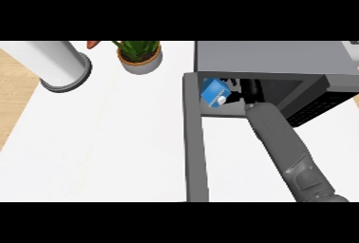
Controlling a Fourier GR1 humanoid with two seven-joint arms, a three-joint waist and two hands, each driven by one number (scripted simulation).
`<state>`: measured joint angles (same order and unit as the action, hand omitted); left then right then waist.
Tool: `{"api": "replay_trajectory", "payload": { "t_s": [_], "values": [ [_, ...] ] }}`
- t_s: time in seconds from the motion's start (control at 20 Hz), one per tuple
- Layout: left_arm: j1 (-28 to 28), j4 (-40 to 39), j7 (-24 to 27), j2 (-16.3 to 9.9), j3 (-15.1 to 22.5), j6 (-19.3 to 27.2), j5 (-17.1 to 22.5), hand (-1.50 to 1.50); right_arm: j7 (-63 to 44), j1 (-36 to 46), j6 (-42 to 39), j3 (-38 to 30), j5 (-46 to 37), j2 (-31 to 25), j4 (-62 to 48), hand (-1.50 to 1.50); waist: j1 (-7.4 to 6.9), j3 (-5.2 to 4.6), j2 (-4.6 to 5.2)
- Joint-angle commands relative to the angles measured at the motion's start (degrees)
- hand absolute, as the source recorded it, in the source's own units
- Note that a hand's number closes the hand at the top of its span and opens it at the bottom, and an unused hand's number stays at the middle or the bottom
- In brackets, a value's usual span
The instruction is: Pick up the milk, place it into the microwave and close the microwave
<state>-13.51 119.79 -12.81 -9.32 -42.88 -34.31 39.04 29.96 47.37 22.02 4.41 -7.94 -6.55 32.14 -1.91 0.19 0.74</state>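
The milk (214,93) is a blue carton with a white cap, and it stands tilted inside the grey microwave (273,57) near the left of its opening. The microwave door (195,142) is swung wide open and runs toward me along the counter. My right forearm reaches into the cavity, where my right hand (251,91) shows as a dark shape just right of the carton. Whether its fingers touch the carton is hidden in the dark interior. My left hand is out of the picture.
A potted green plant (140,54) stands at the back, left of the microwave. A tall white cylinder on a grey base (60,64) stands at the far left. White counter (105,142) stretches left of the open door.
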Motion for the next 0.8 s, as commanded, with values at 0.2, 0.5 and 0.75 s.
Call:
{"api": "replay_trajectory", "payload": {
  "t_s": [0.2,0.5,0.75],
  "values": [
    [2.9,-2.4,1.3,0.1,1.5,-0.7,-2.6,-1.50,0.1,12.9,6.8,-4.6,-1.7,-0.7,-15.5,1.50,-1.64,-0.12,0.71],
    [2.8,-1.9,1.7,-0.3,1.6,-1.7,-2.5,-1.50,1.4,16.0,13.5,-6.1,-2.8,-4.5,-19.3,1.50,-3.44,-0.08,1.48],
    [3.6,-3.6,2.0,-0.3,2.5,-2.7,-2.1,-1.50,6.3,14.4,18.3,-4.8,-5.4,-6.1,-22.2,1.50,-4.34,-0.04,2.10]
  ]
}}
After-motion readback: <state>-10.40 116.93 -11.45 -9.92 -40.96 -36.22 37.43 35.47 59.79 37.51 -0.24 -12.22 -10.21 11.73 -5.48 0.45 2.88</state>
